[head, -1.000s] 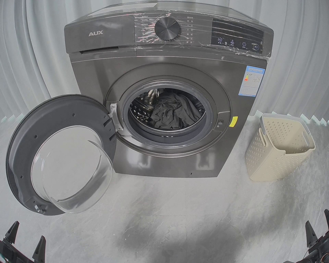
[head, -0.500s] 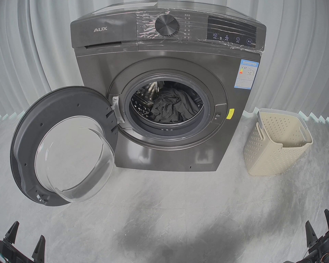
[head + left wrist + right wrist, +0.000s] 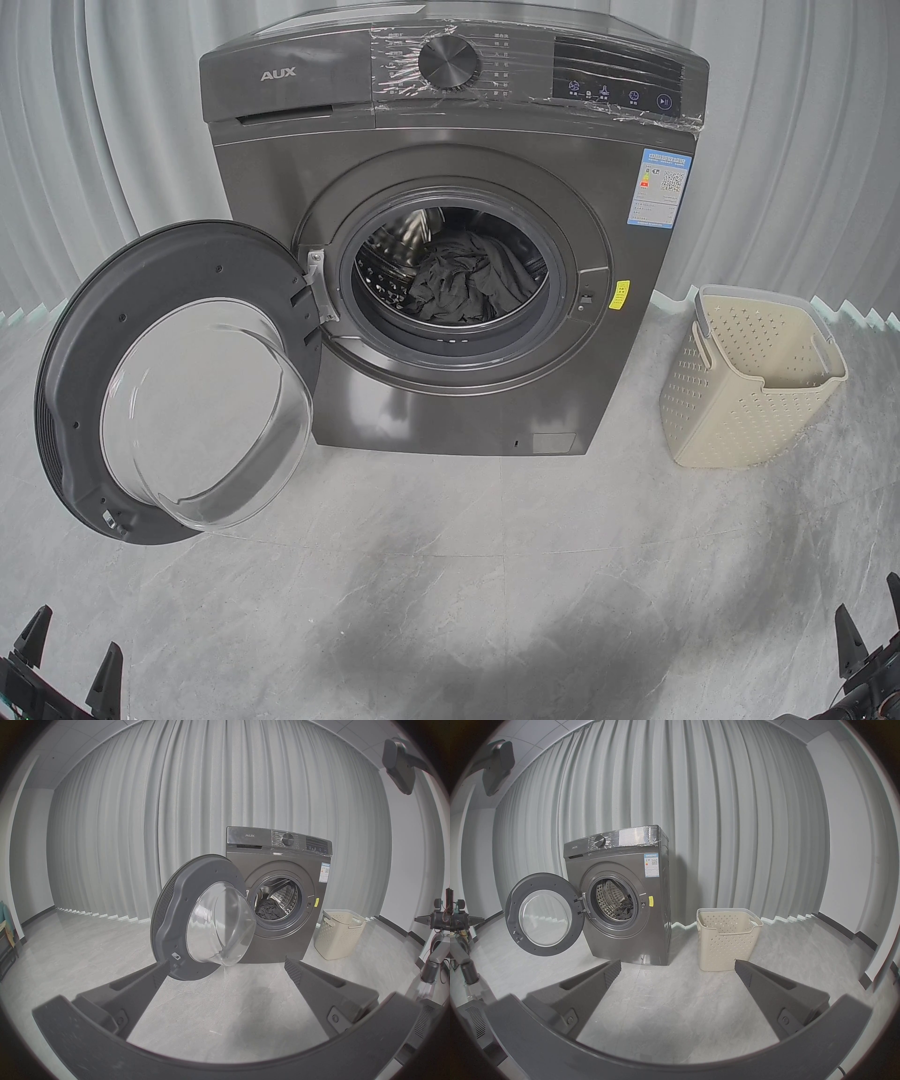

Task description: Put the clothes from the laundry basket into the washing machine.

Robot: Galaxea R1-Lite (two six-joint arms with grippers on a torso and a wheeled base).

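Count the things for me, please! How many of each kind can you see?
Grey metal washing machine: 1
Cream perforated plastic laundry basket: 1
Heap of dark grey clothes in the drum, pieces too tangled to count: 1
Black robot tools: 2, the left tool and the right tool
Total: 5

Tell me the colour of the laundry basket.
Cream laundry basket, pale grey rim; clearest in the right wrist view.

Floor (image 3: 525,581): grey marbled tiles with faint seams.
Washing machine (image 3: 281,187): stands on the floor, its back toward the curtain (image 3: 797,141).
Laundry basket (image 3: 722,412): cream, upright on the floor, just beside the machine's right side with a small gap between them.
Curtain hem: appears to meet the floor along the back.
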